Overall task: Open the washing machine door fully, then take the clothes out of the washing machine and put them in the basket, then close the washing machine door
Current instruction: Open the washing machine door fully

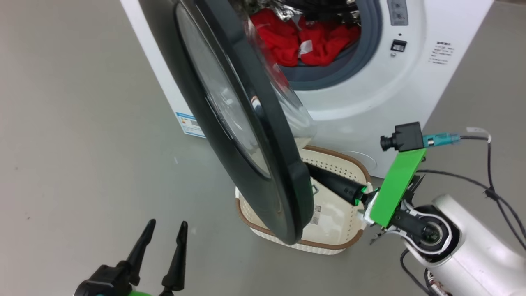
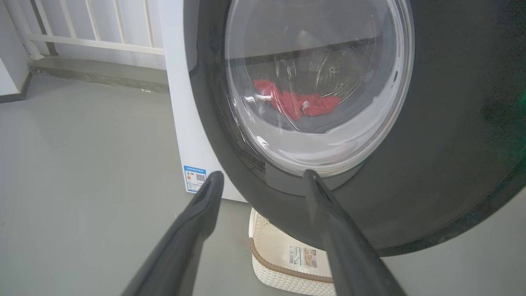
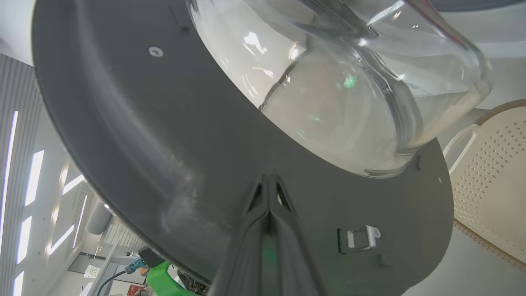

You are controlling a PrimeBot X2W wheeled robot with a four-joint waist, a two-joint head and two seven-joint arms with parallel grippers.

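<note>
R jaws — against door (image 3: 123,123) inner face

washing machine door (image 1: 246,135) is hanging part-open, slanting over the basket (image 1: 328,162) and blocking its left half and the left approach to the washing machine (image 1: 370,94) mouth, while the mouth's right side by the clothes (image 1: 287,41) and the floor (image 1: 74,156) left of the door are lying open.

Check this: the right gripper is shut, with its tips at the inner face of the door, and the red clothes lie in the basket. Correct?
Not quite: the head view shows the clothes inside the washing machine, not in the basket. The right gripper is shut, tips at the inner face of the washing machine door.
</note>
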